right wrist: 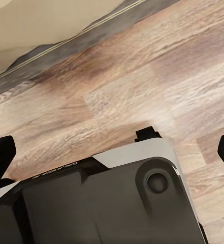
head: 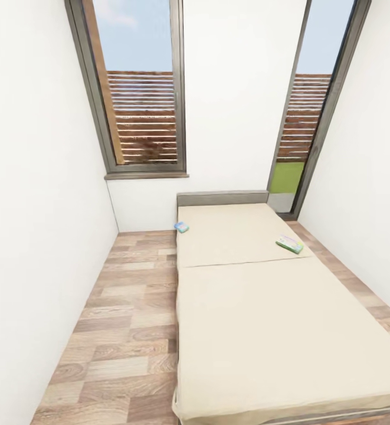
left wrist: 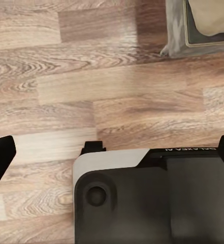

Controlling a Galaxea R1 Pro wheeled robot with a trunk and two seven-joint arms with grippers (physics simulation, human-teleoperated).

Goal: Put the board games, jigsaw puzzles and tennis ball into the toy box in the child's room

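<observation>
Two board games on the bed, both well ahead of the robot.
The blue game [head: 182,226] lies at eleven o'clock on the bed [head: 277,330] edge, the green game [head: 289,244] at one o'clock; both jaws hang open, empty, over floor [head: 118,330].

A home bedroom: low bed [head: 265,307], plank floor [head: 124,330], tall windows [head: 138,88].

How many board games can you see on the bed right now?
2. A mostly blue board game lies at the far mattress's left edge, slightly overhanging. A white-green board game lies near its right edge. The bed surface is in full sight, so none seems hidden.
</observation>
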